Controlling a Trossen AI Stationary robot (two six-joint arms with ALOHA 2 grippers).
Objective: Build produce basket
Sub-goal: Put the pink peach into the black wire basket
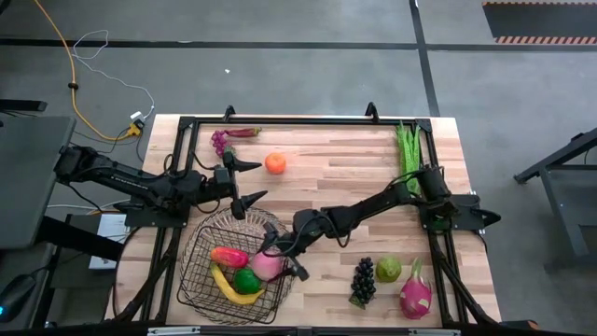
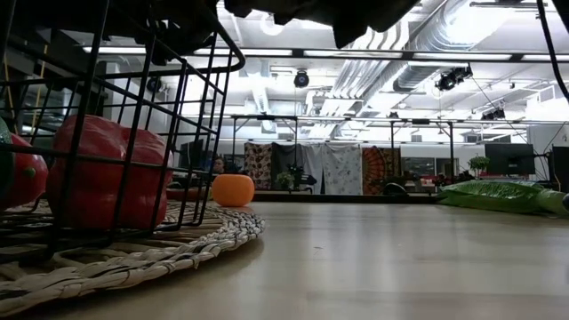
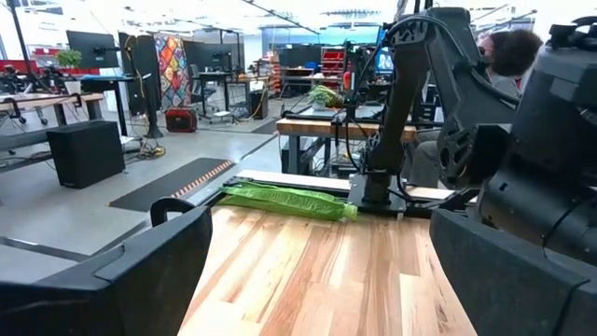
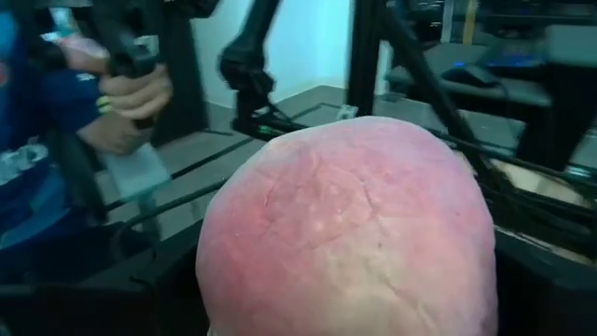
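The wire basket (image 1: pixel 201 271) stands on a woven mat (image 2: pixel 133 253) at the table's near left. It holds a red mango (image 1: pixel 229 255), a banana (image 1: pixel 233 291) and a green lime (image 1: pixel 247 280). My right gripper (image 1: pixel 280 260) reaches in over the basket's right rim and is opening around a pink peach (image 1: pixel 266 267), which fills the right wrist view (image 4: pixel 345 233). My left gripper (image 1: pixel 254 180) hangs open and empty just beyond the basket's far rim. An orange (image 1: pixel 274 162) lies on the table beyond it. My right gripper has the peach between its two opening fingers, one on each of its opposite sides (image 4: pixel 219 280). The fingers come nearly level from the table's right side. The peach sits just inside the basket's right rim. Whether it rests on the fruit below, I cannot tell.
Purple grapes (image 1: pixel 222 140) lie at the far left and green beans (image 1: pixel 408 154) at the far right. Dark grapes (image 1: pixel 364 280), a green pear (image 1: pixel 388 269) and a dragon fruit (image 1: pixel 416 294) lie at the near right. A person's hand (image 4: pixel 131 103) shows beyond the table.
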